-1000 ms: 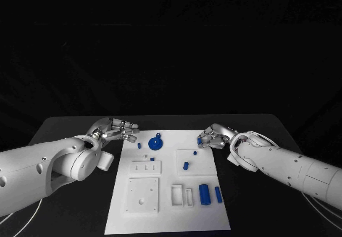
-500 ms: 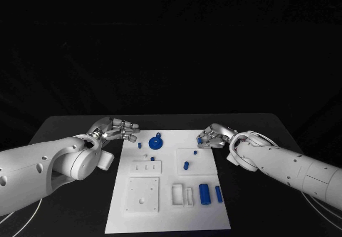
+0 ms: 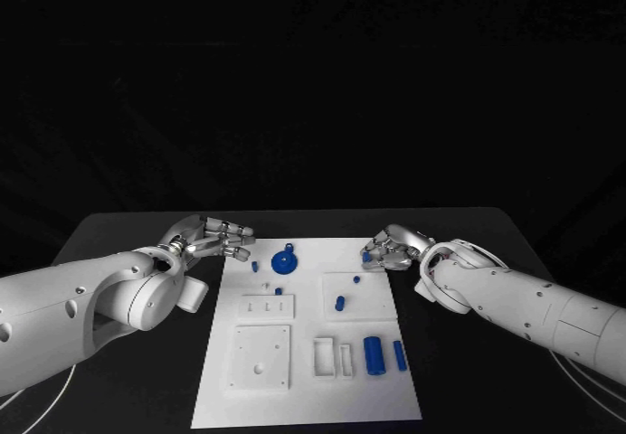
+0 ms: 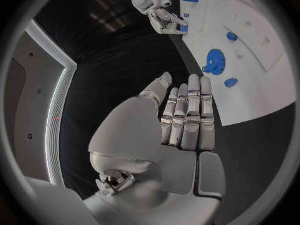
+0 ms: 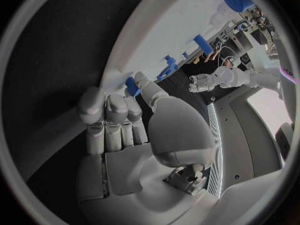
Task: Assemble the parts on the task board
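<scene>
Unmoved: white task board (image 3: 307, 380), blue parts (image 3: 286, 263).

No text, label, number or sign can be read on anything in these views.

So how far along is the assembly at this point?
Early. Nothing looks finished: the blue gear and several blue parts lie loose on the task board. The right hand is at the board's far right edge, fingertips on a small blue piece. The left hand hovers open beside the board. Nearly all placements remain.
</scene>
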Action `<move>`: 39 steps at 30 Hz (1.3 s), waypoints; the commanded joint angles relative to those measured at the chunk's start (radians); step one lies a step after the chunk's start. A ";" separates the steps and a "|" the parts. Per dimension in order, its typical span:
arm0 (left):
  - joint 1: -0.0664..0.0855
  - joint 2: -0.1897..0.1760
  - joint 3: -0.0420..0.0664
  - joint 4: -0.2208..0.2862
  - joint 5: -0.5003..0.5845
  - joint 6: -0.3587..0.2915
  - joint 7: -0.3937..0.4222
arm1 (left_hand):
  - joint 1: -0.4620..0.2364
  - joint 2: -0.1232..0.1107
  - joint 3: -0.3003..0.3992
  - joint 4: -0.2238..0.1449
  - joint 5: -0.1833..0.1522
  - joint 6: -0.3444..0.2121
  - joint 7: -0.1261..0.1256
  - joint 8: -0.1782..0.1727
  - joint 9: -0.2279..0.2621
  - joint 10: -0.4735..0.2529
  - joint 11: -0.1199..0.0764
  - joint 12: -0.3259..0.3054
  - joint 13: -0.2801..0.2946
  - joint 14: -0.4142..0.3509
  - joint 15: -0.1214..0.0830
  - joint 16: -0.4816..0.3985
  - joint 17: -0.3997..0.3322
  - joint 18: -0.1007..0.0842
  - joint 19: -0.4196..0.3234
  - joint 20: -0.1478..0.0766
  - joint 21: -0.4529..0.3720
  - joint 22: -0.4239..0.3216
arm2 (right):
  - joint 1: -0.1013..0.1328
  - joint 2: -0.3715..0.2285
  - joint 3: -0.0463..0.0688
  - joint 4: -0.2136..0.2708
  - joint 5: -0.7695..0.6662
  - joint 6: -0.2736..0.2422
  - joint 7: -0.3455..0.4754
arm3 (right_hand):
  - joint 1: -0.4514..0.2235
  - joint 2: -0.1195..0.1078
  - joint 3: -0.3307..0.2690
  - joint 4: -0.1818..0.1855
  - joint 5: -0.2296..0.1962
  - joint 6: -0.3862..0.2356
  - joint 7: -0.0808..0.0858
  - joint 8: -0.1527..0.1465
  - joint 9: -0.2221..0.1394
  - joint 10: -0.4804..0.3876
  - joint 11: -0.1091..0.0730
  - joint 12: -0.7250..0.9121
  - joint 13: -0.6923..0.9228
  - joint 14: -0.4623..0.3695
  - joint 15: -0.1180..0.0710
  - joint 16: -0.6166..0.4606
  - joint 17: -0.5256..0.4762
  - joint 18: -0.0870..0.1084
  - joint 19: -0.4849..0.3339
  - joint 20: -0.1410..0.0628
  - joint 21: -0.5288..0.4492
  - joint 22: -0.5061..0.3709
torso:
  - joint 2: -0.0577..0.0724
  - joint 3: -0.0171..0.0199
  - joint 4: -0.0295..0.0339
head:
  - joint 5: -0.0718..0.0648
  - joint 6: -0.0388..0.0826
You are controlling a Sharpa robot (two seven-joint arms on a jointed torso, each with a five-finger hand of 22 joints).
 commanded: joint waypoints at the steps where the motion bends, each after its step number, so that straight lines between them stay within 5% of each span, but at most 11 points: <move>1: 0.000 0.001 0.001 0.001 -0.005 0.017 0.001 | -0.004 0.004 -0.002 0.002 0.003 -0.003 0.004 -0.001 0.000 -0.006 -0.002 0.001 0.001 -0.003 0.001 -0.002 0.000 0.003 -0.001 0.006 -0.007 0.001 | -0.001 0.001 0.000 0.003 -0.006 -0.035 0.002 | 0.001 0.007 0.003 0.001 -0.003 0.042 -0.013 0.008 0.005 0.001 -0.007 0.004 0.001 0.001 -0.008 0.002 0.001 0.002 0.031 -0.006 0.005 0.114 | 0.000 0.0004 -0.0008 | -0.001 0.001; 8: 0.001 0.005 0.001 0.001 -0.019 0.029 -0.017 | -0.010 0.014 -0.001 0.011 0.000 0.015 -0.004 0.000 0.001 0.022 -0.012 0.002 0.001 0.006 -0.004 0.004 0.002 0.002 0.004 0.003 -0.003 0.005 | 0.000 -0.004 0.000 0.041 -0.022 -0.055 -0.027 | 0.000 0.000 -0.004 0.002 0.003 0.049 -0.016 0.008 0.005 0.003 -0.011 0.005 0.003 0.002 -0.009 0.004 0.005 0.003 0.032 -0.007 0.007 0.115 | -0.001 0.0008 -0.0037 | 0.000 0.004; 18: 0.016 0.043 0.001 -0.016 -0.053 0.080 -0.155 | -0.081 0.022 -0.051 0.090 -0.028 0.113 -0.057 0.000 0.003 0.244 -0.091 0.001 0.004 0.137 -0.075 0.162 0.093 -0.022 0.122 -0.063 0.065 0.035 | 0.044 -0.014 0.001 0.168 -0.108 -0.040 -0.154 | 0.005 -0.011 -0.023 0.026 -0.015 0.051 -0.020 0.007 0.004 0.003 -0.014 0.001 0.002 0.002 -0.010 -0.001 0.006 0.005 0.033 -0.008 0.004 0.114 | -0.013 0.0009 -0.0087 | 0.010 0.011; 21: 0.024 0.065 0.002 -0.030 -0.058 0.113 -0.204 | -0.121 0.023 -0.084 0.128 -0.029 0.133 -0.076 0.002 0.011 0.334 -0.124 0.037 0.017 0.187 -0.107 0.265 0.160 -0.032 0.171 -0.095 0.114 0.064 | 0.056 -0.008 0.001 0.202 -0.133 -0.037 -0.197 | 0.010 -0.018 -0.016 0.038 -0.017 0.052 -0.021 0.007 0.004 0.004 -0.014 0.000 0.003 0.003 -0.011 -0.003 0.007 0.004 0.034 -0.008 0.002 0.114 | -0.019 0.0009 -0.0101 | 0.016 0.011; 22: 0.027 0.072 0.002 -0.035 -0.059 0.125 -0.221 | -0.125 0.025 -0.098 0.139 -0.033 0.128 -0.073 0.000 0.014 0.343 -0.123 0.050 0.021 0.158 -0.109 0.311 0.197 -0.046 0.162 -0.105 0.128 0.077 | 0.060 -0.006 0.001 0.213 -0.141 -0.037 -0.210 | 0.011 -0.021 -0.011 0.040 -0.016 0.052 -0.020 0.007 0.004 0.004 -0.014 0.000 0.003 0.003 -0.011 -0.003 0.007 0.004 0.034 -0.009 0.002 0.114 | -0.021 0.0004 -0.0116 | 0.021 0.012; 27: 0.040 0.111 0.002 -0.057 -0.063 0.176 -0.310 | -0.219 0.038 -0.155 0.234 -0.030 0.146 -0.088 0.007 0.078 0.341 -0.144 0.192 0.094 0.107 -0.135 0.550 0.352 -0.053 0.159 -0.132 0.234 0.165 | 0.073 0.019 0.001 0.267 -0.179 -0.043 -0.280 | 0.013 -0.027 0.007 0.045 -0.009 0.053 -0.020 0.007 0.005 0.005 -0.014 0.000 0.004 0.003 -0.011 -0.006 0.006 0.004 0.035 -0.008 0.002 0.114 | -0.028 0.0003 -0.0174 | 0.033 0.010; 28: 0.041 0.117 0.002 -0.060 -0.063 0.180 -0.321 | -0.222 0.036 -0.155 0.251 -0.028 0.130 -0.088 0.025 0.134 0.322 -0.148 0.243 0.132 0.055 -0.138 0.645 0.407 -0.054 0.131 -0.140 0.288 0.217 | 0.074 0.025 0.001 0.273 -0.184 -0.044 -0.289 | 0.012 -0.028 0.010 0.046 -0.007 0.053 -0.020 0.007 0.005 0.005 -0.014 0.000 0.004 0.003 -0.011 -0.007 0.005 0.004 0.036 -0.008 0.003 0.115 | -0.030 0.0002 -0.0186 | 0.034 0.008; 31: 0.043 0.135 0.002 -0.071 -0.065 0.187 -0.346 | -0.248 0.017 -0.149 0.284 -0.033 0.102 -0.097 0.082 0.246 0.319 -0.150 0.276 0.171 0.033 -0.140 0.713 0.423 -0.050 0.100 -0.141 0.331 0.265 | 0.077 0.046 0.000 0.288 -0.194 -0.042 -0.315 | 0.009 -0.033 0.018 0.050 -0.004 0.053 -0.020 0.007 0.005 0.004 -0.014 -0.002 0.003 0.003 -0.011 -0.009 0.005 0.003 0.036 -0.009 0.001 0.114 | -0.033 -0.0006 -0.0203 | 0.038 0.005; 32: 0.043 0.142 0.002 -0.074 -0.068 0.190 -0.353 | -0.266 -0.005 -0.132 0.314 -0.031 0.020 -0.088 0.180 0.382 0.283 -0.151 0.328 0.219 0.013 -0.149 0.768 0.430 -0.048 0.083 -0.139 0.357 0.295 | 0.077 0.056 -0.001 0.295 -0.198 -0.039 -0.325 | 0.008 -0.034 0.019 0.051 -0.003 0.053 -0.020 0.007 0.005 0.003 -0.014 -0.003 0.002 0.003 -0.011 -0.009 0.005 0.004 0.036 -0.009 -0.001 0.114 | -0.034 -0.0011 -0.0211 | 0.040 0.003; 35: 0.044 0.155 0.002 -0.078 -0.083 0.195 -0.359 | -0.297 -0.008 -0.111 0.361 -0.031 -0.060 -0.104 0.309 0.528 0.241 -0.152 0.398 0.267 -0.003 -0.142 0.812 0.420 -0.045 0.071 -0.138 0.372 0.318 | 0.078 0.074 -0.003 0.307 -0.207 -0.033 -0.342 | 0.008 -0.037 0.020 0.054 -0.003 0.052 -0.020 0.007 0.004 0.003 -0.014 -0.005 0.001 0.003 -0.011 -0.010 0.004 0.003 0.036 -0.009 -0.002 0.114 | -0.036 -0.0026 -0.0219 | 0.041 0.002; 39: 0.044 0.163 0.002 -0.079 -0.104 0.199 -0.361 | -0.302 0.004 -0.107 0.375 -0.027 -0.108 -0.108 0.392 0.610 0.203 -0.151 0.460 0.300 -0.020 -0.143 0.853 0.405 -0.043 0.061 -0.137 0.382 0.338 | 0.079 0.088 -0.006 0.317 -0.214 -0.028 -0.355 | 0.008 -0.038 0.021 0.055 -0.003 0.051 -0.020 0.007 0.004 0.003 -0.014 -0.005 0.001 0.003 -0.011 -0.011 0.003 0.003 0.036 -0.009 -0.002 0.114 | -0.036 -0.0029 -0.0212 | 0.040 0.002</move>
